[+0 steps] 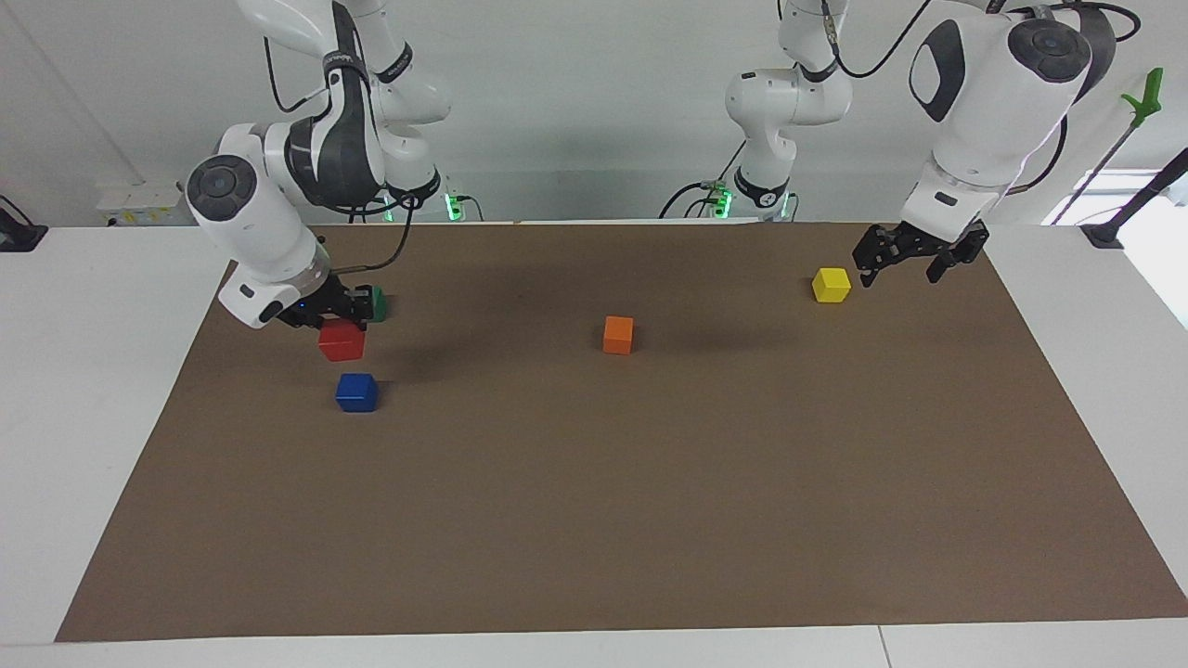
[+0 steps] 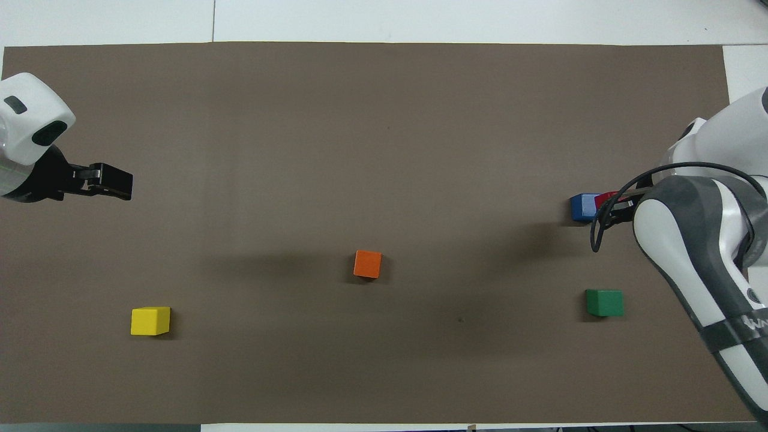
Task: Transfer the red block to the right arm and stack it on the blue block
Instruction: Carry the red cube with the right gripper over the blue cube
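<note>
Your right gripper was clamped on the red block, holding it in the air above the brown mat and slightly off to one side of the blue block, not yet down on it. In the overhead view the red block showed only as a sliver against the blue block, with most of it hidden under the right arm. The blue block sat flat on the mat, with the green block nearer to the robots than it and partly covered by the gripper in the facing view. The orange block lay well apart from the blue block, toward the left arm's end of the table and a little nearer to the robots. The yellow block was farther again from the blue block in that direction, and nearer still to the robots. Your left gripper waited in the air well away from the yellow block, its fingers spread and holding nothing; in the overhead view the left gripper stood over bare mat at the mat's edge.
</note>
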`<state>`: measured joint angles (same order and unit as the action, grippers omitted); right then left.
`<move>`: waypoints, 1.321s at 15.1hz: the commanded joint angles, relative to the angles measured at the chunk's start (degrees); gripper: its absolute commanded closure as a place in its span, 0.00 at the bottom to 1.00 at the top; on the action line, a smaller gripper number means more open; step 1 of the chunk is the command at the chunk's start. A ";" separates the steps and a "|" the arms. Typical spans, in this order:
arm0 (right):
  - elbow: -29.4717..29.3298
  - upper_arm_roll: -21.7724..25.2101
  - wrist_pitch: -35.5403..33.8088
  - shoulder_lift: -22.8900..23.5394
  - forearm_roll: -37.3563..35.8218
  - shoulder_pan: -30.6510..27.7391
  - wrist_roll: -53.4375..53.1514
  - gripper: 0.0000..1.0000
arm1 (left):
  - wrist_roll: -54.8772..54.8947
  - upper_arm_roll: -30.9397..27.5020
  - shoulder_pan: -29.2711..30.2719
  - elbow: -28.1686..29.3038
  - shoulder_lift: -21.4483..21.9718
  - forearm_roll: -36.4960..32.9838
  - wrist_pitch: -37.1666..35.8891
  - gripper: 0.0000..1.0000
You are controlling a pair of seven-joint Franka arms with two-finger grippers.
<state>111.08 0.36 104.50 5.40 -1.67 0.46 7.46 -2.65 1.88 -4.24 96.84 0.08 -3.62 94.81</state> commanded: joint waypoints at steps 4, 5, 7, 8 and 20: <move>-0.34 -0.36 4.48 4.61 -1.41 -1.33 3.52 1.00 | -0.07 -0.39 -0.33 -1.92 0.36 0.63 -1.12 0.00; -0.34 -0.44 4.92 5.23 -1.41 -1.68 3.70 1.00 | -0.07 -0.47 -0.33 -2.18 0.36 1.85 -0.86 0.00; -0.34 -0.36 5.45 6.11 -1.41 -1.86 3.70 1.00 | -0.07 -0.39 -0.33 -4.02 0.18 2.48 -1.99 0.00; -0.25 -0.44 6.41 6.55 -1.41 -2.04 3.70 1.00 | -0.07 -0.39 -0.42 -3.94 0.18 2.48 -2.17 0.00; 0.89 -0.44 7.83 7.61 -0.01 -1.86 -5.00 0.31 | 0.28 -0.47 -0.33 -3.50 0.62 2.65 -2.26 0.00</move>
<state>111.11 0.31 111.28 13.23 -1.87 -1.05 4.17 -2.67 1.86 -4.23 93.63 0.14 -1.92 93.99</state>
